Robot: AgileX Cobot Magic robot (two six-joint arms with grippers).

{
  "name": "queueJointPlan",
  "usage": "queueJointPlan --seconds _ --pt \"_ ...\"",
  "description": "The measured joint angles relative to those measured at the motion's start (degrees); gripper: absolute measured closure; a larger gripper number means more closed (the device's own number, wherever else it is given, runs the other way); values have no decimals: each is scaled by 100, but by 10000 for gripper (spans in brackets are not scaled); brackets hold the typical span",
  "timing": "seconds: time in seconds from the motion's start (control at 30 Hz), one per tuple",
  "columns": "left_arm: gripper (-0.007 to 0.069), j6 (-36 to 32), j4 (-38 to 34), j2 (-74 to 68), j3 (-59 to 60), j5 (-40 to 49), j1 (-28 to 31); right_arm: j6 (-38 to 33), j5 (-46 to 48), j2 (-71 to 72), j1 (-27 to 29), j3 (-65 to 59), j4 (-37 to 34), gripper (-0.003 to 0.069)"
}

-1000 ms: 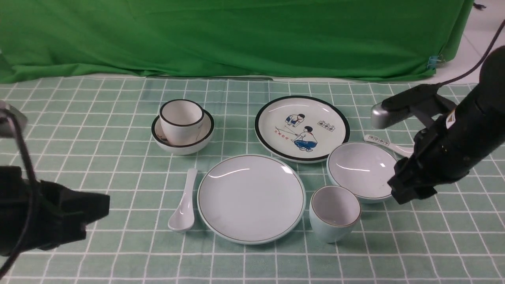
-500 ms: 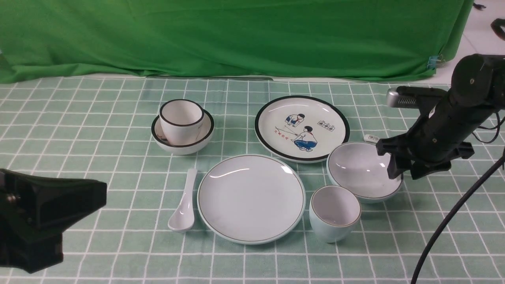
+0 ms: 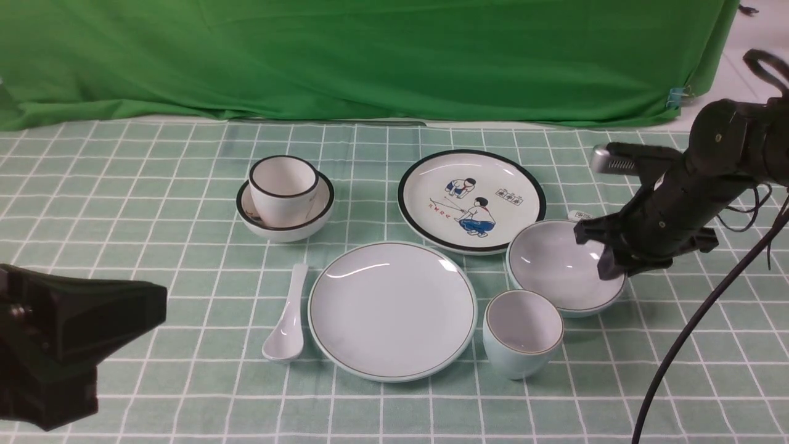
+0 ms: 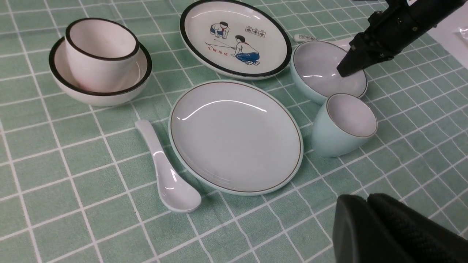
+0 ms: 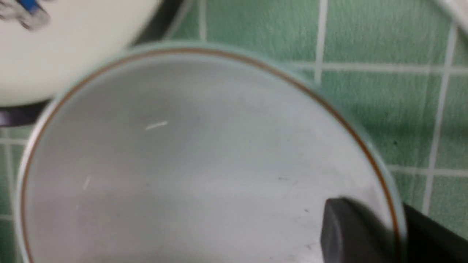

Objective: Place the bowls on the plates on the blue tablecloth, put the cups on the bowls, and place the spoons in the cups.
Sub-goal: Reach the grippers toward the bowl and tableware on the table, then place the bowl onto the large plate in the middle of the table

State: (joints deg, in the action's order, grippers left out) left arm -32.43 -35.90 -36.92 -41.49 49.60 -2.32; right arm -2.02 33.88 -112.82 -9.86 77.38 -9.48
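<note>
1. Right wrist view: the right end effector [image 5: 398, 228] pinches the pale blue bowl [image 5: 204, 157] by its rim, one finger inside and one outside. So thin a bite at one edge of a glazed bowl could let it swing down or slip free on the lift.
2. The front view shows that bowl on the blue tablecloth [image 3: 154, 185], just beside the cartoon plate [image 3: 471, 200] and the pale blue cup [image 3: 523, 333]. The cup stands near the straight path to the pale blue plate [image 3: 392, 308]. A low carry would probably clip it or tip it over.
3. The printed spoon [image 3: 579, 215] lies just behind the bowl, mostly hidden. Dragging the bowl instead of lifting it could shove the spoon.
4. The left end effector [image 4: 365, 204], its fingers pressed together on nothing, hangs high at the near left, well apart from the crockery.
5. The white bowl [image 3: 286, 225] carries the white cup [image 3: 282, 182] but sits on cloth, not on a plate. The plain spoon [image 3: 286, 320] lies just left of the pale blue plate.
</note>
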Motion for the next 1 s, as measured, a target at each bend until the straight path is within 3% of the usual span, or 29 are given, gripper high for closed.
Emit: queueJointPlan --seconds 0.37,0.53,0.6,0.73,1.0 --pt "607 -158 5 0 0 102 0 -145 186 1072 -110 278 85 578" --pt "607 -177 -6 0 0 -68 0 -246 567 1308 -868 749 -83 578" --pt "607 -177 -5 0 0 -91 0 -280 727 1084 -1564 1015 -174 578" --pt "607 -191 -18 0 0 -78 -5 -311 857 464 -2211 1376 -241 578" --pt "607 -896 -25 0 0 -66 -553 -304 1103 -484 -2346 1834 -235 578"
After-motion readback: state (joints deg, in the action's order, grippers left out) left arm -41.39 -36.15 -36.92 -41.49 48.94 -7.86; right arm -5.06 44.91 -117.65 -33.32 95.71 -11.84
